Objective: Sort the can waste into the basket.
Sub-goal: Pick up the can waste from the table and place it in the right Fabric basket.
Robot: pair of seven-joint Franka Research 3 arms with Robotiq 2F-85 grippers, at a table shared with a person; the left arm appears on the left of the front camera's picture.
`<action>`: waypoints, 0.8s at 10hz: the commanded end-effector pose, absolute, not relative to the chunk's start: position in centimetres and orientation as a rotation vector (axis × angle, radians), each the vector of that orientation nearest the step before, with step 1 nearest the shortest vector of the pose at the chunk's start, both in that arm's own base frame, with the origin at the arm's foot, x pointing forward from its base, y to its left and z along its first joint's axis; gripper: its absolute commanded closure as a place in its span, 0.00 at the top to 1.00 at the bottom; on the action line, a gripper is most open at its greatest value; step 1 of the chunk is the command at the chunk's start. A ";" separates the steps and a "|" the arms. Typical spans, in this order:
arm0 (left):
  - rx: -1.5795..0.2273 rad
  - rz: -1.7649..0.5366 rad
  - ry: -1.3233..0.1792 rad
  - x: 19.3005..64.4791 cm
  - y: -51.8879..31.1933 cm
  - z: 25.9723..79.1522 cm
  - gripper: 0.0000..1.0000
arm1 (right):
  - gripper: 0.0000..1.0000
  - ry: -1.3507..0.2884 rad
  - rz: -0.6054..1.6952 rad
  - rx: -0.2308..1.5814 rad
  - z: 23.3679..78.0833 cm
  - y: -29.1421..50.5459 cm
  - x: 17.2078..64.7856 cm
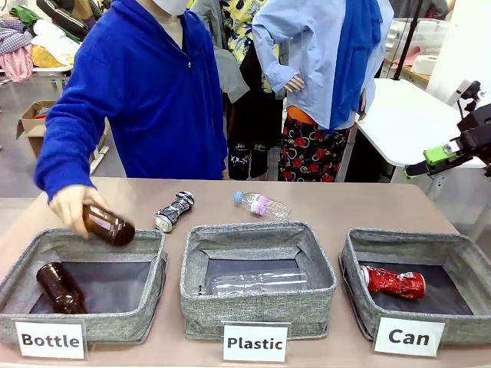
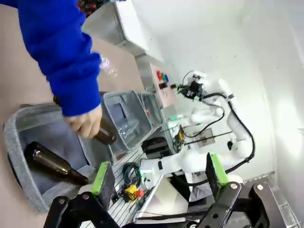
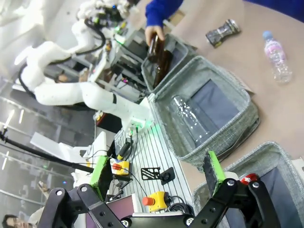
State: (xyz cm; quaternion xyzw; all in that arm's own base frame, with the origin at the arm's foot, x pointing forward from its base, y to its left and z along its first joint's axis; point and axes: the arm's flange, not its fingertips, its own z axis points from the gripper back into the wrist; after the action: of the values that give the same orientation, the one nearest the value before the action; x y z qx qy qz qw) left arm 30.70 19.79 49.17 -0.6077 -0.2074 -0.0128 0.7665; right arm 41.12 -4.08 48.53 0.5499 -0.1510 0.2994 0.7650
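Cans lie in two places. The red can (image 1: 393,282), crushed, rests on the dark bottom of the basket (image 1: 359,303), the grey fabric bin at the robot's right whose white label reads "Can". The black-and-silver can (image 1: 174,211), also crushed, lies on the worktop (image 1: 345,203) behind the gap between the left and middle bins. To its right on the worktop a clear plastic bottle (image 1: 262,205) with a pale purple label lies on its side. It sits behind the middle bin (image 1: 257,307), which is labelled "Plastic" and holds another clear bottle (image 1: 253,284) flat on its bottom.

The left bin (image 1: 115,326), labelled "Bottle", holds a brown glass bottle (image 1: 60,287) lying at its left side. A person in a blue top leans over from the far side. The person's hand (image 1: 73,208) holds a second brown bottle (image 1: 109,225) tilted over the far rim of that bin.

The right claw (image 3: 156,173) is up off the worktop, its green-padded fingers (image 3: 100,175) spread wide with nothing between them. In the front view it hangs at the right edge, above and beyond the basket. The left claw (image 2: 159,173) is likewise spread and empty, looking down on the "Bottle" bin and the person's hand.
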 end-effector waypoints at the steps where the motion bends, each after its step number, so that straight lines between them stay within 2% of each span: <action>1: -1.287 -0.011 -0.407 32.2 20.2 50.3 1.00 | 1.00 -0.325 0.679 1.186 48.7 -4.4 41.0; 5: -1.465 0.120 -0.632 24.4 28.9 49.2 1.00 | 1.00 -0.325 0.679 1.186 48.7 -4.4 41.0; 8: -1.507 0.077 -0.618 24.7 28.3 47.8 1.00 | 1.00 -0.325 0.679 1.186 48.7 -4.4 41.0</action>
State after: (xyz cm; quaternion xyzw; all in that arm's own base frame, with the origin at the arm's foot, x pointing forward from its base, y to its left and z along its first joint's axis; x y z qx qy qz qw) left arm 23.07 29.23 47.64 -0.6646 -0.2740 0.0604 0.6925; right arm 41.11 -4.10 48.54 0.5499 -0.1511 0.2992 0.7650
